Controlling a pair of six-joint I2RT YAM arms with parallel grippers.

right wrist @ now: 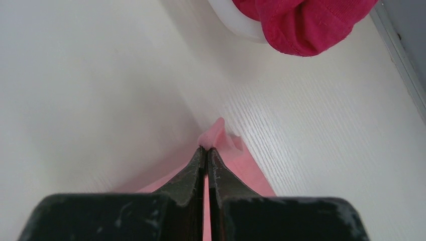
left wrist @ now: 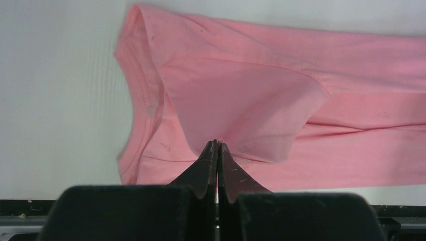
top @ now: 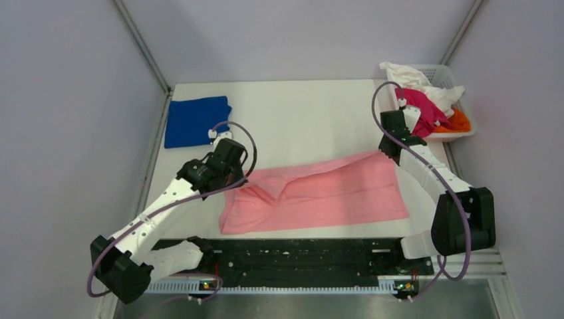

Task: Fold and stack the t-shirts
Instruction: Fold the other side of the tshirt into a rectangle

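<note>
The pink tee lies across the middle of the table, long side running left to right, folded over on itself with creases near its left end; its near edge sits close to the arms' bases. The left gripper is over the tee's left part, jaws pressed together on a flap of the pink cloth, which rises from the flat layer up to the tips. The right gripper is at the tee's far right corner, jaws closed on that corner; a small tuft of pink pokes out past the tips, and the cloth there is raised off the table. A blue tee lies folded at the far left corner, well apart from the pink one. At the far right stands a white basket with a magenta tee, a white tee and an orange tee heaped in it; the magenta one hangs over the rim, near the right gripper.
</note>
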